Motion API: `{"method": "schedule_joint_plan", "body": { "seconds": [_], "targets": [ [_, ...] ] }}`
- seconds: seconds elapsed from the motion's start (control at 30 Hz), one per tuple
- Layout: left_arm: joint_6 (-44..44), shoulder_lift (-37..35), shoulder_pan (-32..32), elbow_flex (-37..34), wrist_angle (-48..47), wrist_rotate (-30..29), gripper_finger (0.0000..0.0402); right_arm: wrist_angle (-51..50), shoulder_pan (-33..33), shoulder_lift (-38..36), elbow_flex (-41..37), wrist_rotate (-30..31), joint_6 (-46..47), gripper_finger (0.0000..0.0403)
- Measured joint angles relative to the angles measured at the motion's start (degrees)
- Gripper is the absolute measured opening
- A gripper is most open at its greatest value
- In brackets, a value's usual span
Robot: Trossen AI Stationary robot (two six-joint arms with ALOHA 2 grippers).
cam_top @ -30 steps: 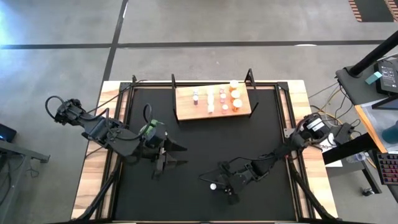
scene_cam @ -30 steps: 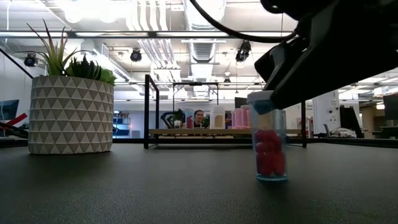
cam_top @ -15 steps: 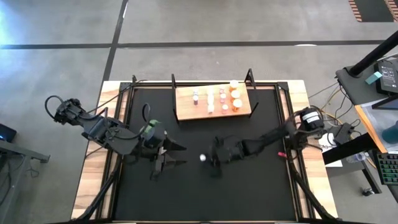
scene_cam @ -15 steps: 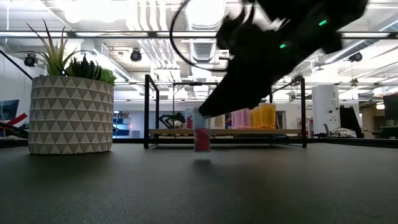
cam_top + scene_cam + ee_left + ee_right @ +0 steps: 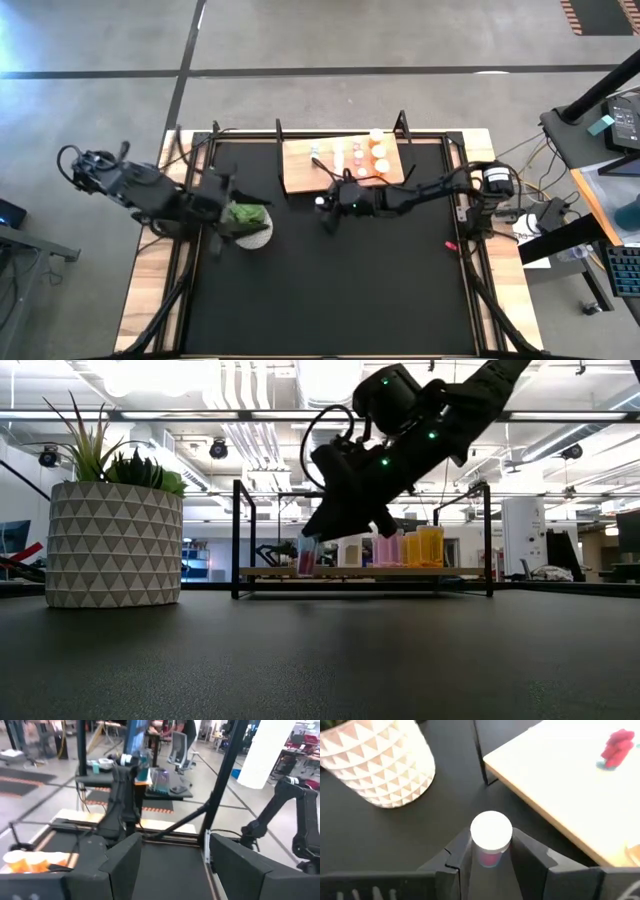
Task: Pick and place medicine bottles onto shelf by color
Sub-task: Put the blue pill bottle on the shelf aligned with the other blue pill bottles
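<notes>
My right gripper (image 5: 326, 202) is shut on a blue medicine bottle (image 5: 306, 557) with a white cap (image 5: 491, 831). It hangs above the table just in front of the shelf's left end. The shelf (image 5: 300, 170) is a light-wood board with black end frames at the table's far side. It carries several white-capped bottles, pink (image 5: 385, 549) and orange (image 5: 426, 546), standing on their bases. My left gripper (image 5: 175, 857) stands open and holds nothing, raised at the table's left beside the potted plant (image 5: 248, 215). My right gripper pinches the blue bottle between its two fingers (image 5: 462, 857), on the upper body just under the white cap (image 5: 490, 854). The fingers come slanting down from the table's right side. The bottle hangs roughly upright, cap up, lifted clear of the table.
The green plant in its patterned white pot (image 5: 114, 544) stands on the table's left half, close to the carried bottle's left. A small pink thing (image 5: 452, 244) lies near the table's right edge. The black tabletop (image 5: 340, 290) stretches toward the near edge.
My right gripper has swung from the table's near edge toward the far edge and the shelf. It carries the blue bottle, which stood on the table before and now hangs clear. My left gripper has drawn back toward the table's left edge and risen, uncovering the plant.
</notes>
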Motion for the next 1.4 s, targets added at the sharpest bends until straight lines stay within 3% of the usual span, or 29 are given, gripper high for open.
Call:
{"method": "schedule_joint_plan", "body": {
  "seconds": [0.43, 0.73, 1.23, 1.4],
  "targets": [
    [4.84, -6.32, 0.27, 0.00, -7.19, -1.35, 0.0219, -3.29, 0.83, 0.33, 0.34, -0.37, 0.00, 0.0109],
    [4.55, -6.60, 0.27, -0.02, -10.08, -1.75, 0.0219, -9.31, 0.86, 0.46, 0.34, -0.39, -0.26, 0.0111],
    [4.46, -6.41, 0.27, -0.02, -9.85, -2.10, 0.0219, -9.34, 0.86, 0.44, 0.34, -0.40, -0.07, 0.0112],
    [4.35, -6.28, 0.27, -0.02, -9.81, -2.10, 0.0219, -9.43, 0.86, 0.31, 0.31, -0.42, -0.04, 0.0131]
  ]
}}
